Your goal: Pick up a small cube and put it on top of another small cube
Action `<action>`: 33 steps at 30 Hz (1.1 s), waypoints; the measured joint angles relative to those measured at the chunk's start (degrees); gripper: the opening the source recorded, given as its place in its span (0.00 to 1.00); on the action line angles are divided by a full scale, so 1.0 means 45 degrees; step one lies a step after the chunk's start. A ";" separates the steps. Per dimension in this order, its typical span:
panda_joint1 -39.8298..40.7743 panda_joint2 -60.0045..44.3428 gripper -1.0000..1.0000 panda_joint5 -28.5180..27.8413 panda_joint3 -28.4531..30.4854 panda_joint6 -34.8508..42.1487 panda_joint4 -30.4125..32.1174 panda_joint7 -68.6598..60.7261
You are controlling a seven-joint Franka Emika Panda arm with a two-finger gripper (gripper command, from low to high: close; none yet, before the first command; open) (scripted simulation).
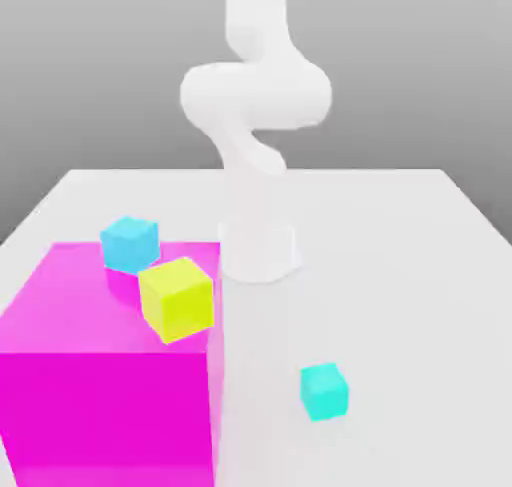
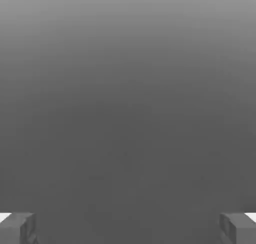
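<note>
The small turquoise cube (image 1: 324, 391) lies on the white table (image 1: 400, 255), near the front on the exterior view's right, with nothing touching it. A second small cube, sky-blue (image 1: 130, 243), rests on top of the big magenta block (image 1: 100, 375) at its far edge. In the hand view my gripper (image 2: 128, 229) is open: its two grey fingertips (image 2: 17, 228) stand far apart with nothing between them, facing a plain grey background. The white arm (image 1: 255, 95) rises from its base (image 1: 258, 250) behind the block and bends up out of the picture.
A larger yellow cube (image 1: 177, 299) sits tilted on the magenta block's near right corner, close to the sky-blue cube. The block fills the table's front on the exterior view's left. Bare table surrounds the turquoise cube.
</note>
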State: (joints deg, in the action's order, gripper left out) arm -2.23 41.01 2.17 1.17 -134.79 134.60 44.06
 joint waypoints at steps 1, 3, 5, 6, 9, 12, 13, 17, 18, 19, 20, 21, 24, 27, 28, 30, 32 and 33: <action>-0.0236 -0.0525 0.50 0.0226 0.0106 -0.0318 0.0291 -0.0187; -0.0661 -0.1549 0.50 0.0662 0.0247 -0.0927 0.0850 -0.0549; -0.1058 -0.2542 0.50 0.1041 0.0326 -0.1513 0.1390 -0.0867; -0.1233 -0.3025 0.50 0.1216 0.0332 -0.1799 0.1654 -0.1014; -0.1713 -0.4451 0.50 0.1639 0.0278 -0.2651 0.2441 -0.1379; -0.2105 -0.5851 0.50 0.1857 0.0123 -0.3516 0.3230 -0.1591; -0.2213 -0.6310 0.50 0.1866 0.0056 -0.3809 0.3495 -0.1620; -0.2442 -0.8096 0.50 0.1387 -0.0304 -0.5028 0.4572 -0.1359; -0.2519 -0.8527 0.50 0.1062 -0.0356 -0.5338 0.4845 -0.1148; -0.2604 -0.8949 0.50 0.0622 -0.0332 -0.5647 0.5118 -0.0856; -0.2725 -0.9361 0.50 0.0066 -0.0244 -0.5950 0.5382 -0.0482; -0.2760 -0.9732 0.50 -0.0233 -0.0145 -0.6243 0.5470 -0.0289; -0.2818 -1.0793 0.50 -0.0580 -0.0016 -0.7115 0.5395 -0.0080; -0.2804 -1.1872 0.50 -0.0579 -0.0032 -0.7995 0.5217 -0.0086; -0.2765 -1.2239 0.50 -0.0548 -0.0079 -0.8289 0.5159 -0.0101; -0.2670 -1.2868 0.00 -0.0476 -0.0197 -0.8790 0.5064 -0.0130; -0.2670 -1.2868 0.00 -0.0480 -0.0197 -0.8790 0.5064 -0.0126; -0.2668 -1.2868 0.00 -0.0487 -0.0198 -0.8790 0.5064 -0.0119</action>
State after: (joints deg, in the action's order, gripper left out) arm -14.24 -16.90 -0.02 0.28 -174.35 157.38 43.53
